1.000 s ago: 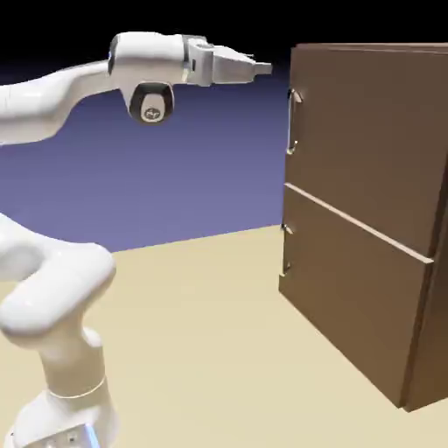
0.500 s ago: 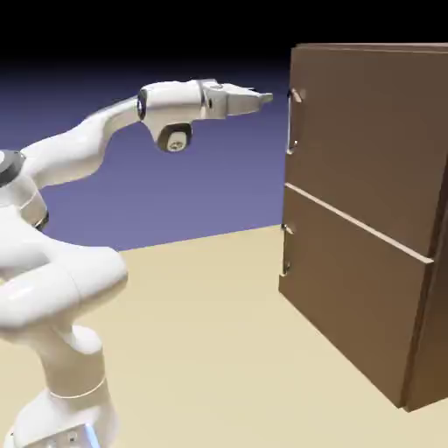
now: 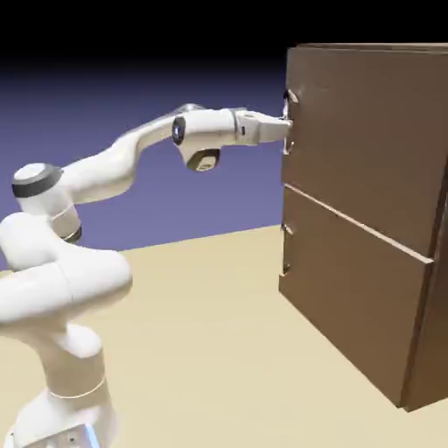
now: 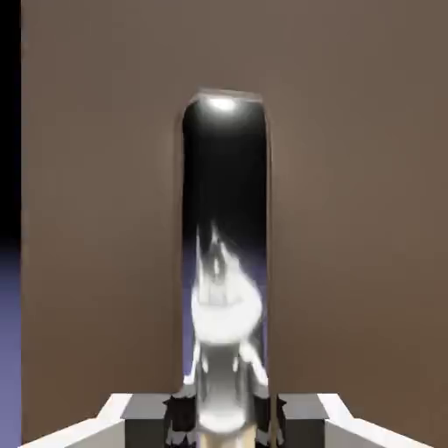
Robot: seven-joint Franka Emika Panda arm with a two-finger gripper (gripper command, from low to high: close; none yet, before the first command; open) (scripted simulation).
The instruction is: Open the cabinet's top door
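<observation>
The cabinet [image 3: 367, 219] stands directly ahead of the hand, a tall dark-brown box resting on the tan surface [image 3: 219, 332] well below the hand's height. Its front is split by a pale seam into two flat panels; the top door [image 3: 359, 131] is the upper one, level with the hand and right in front of it, and it stands slightly ajar, only just swung out. The lower panel [image 3: 350, 289] sits beneath the hand's line of reach. The white arm [image 3: 114, 166] stretches out nearly level toward the cabinet's near edge. The hand [image 3: 282, 128] is at the edge of the top door, where the silvery handle [image 3: 287, 122] is mounted, and meets it there. In the hand view the brown door [image 4: 350, 219] fills almost everything, and the handle [image 4: 226, 254] runs as a shiny upright bar from the upper middle down to the bottom edge, passing between the two grey fingertips [image 4: 144, 420]. The fingertips sit close on either side of the bar, narrow, though whether they actually press on the metal I cannot tell.
</observation>
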